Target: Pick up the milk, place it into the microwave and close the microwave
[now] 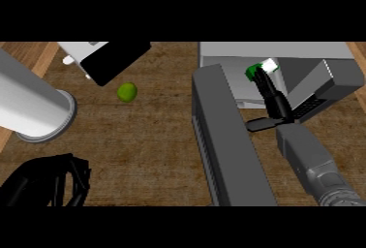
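The milk (259, 69), a small green and white carton, stands inside the microwave (300, 53) at the upper right, near the front of its cavity. The microwave's dark grey door (229, 140) is swung wide open and runs down the middle of the view. My right hand (275, 104) reaches into the cavity with its fingers stretched straight, their tips against the milk and partly covering it. Its thumb (259, 124) sticks out to the left, away from the carton. My left hand (43, 181) is held with its fingers curled at the lower left, far from the microwave.
A green lime (127, 92) lies on the wooden counter (150, 145) left of the door. A large white cylinder (32, 104) stands at the left edge. A white and black appliance (107, 58) sits at the top left.
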Available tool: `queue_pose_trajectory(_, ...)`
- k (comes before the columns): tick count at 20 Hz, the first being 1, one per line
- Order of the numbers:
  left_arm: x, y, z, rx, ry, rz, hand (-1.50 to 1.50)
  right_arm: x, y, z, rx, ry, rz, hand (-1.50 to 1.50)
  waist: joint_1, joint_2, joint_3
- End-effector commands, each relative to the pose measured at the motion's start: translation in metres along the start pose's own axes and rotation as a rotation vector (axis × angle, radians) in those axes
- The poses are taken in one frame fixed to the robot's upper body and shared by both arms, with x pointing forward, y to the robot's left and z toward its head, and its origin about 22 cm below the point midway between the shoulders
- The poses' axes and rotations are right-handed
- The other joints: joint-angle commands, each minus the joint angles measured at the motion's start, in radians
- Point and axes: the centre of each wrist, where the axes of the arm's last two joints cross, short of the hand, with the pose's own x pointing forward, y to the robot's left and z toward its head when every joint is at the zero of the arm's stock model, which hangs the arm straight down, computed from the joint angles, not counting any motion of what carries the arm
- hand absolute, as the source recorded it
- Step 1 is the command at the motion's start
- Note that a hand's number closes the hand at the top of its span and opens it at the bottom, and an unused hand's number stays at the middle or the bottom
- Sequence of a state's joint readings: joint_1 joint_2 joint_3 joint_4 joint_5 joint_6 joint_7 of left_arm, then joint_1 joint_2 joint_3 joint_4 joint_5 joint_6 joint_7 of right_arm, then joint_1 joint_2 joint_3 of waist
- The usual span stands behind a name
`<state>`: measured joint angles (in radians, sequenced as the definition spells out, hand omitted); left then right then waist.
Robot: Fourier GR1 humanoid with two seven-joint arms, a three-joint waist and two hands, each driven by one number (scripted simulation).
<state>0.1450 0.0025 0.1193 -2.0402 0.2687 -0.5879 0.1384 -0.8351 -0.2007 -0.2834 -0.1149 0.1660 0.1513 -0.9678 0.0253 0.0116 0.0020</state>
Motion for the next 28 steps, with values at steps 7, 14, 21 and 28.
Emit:
queue_pose_trajectory(7,-0.013,-0.041,-0.036,-0.141,0.041,-0.029,1.5,-0.023,-0.029,0.063,0.022,0.03,-0.038,-1.5,-0.036,-0.014,-0.002)
queue_pose_trajectory(14,-0.024,-0.069,-0.068,-0.185,0.033,-0.063,1.5,-0.026,-0.055,0.108,-0.01,0.026,-0.031,-1.5,-0.044,-0.017,-0.003)
queue_pose_trajectory(21,-0.076,-0.107,-0.105,-0.31,0.094,-0.16,1.5,-0.015,-0.091,0.148,0.006,0.004,-0.023,-1.5,-0.068,-0.013,-0.003)
queue_pose_trajectory(28,-0.136,-0.138,-0.114,-0.346,0.197,-0.221,1.5,0.003,-0.101,0.151,0.042,-0.057,0.021,-1.5,-0.09,-0.01,-0.005)
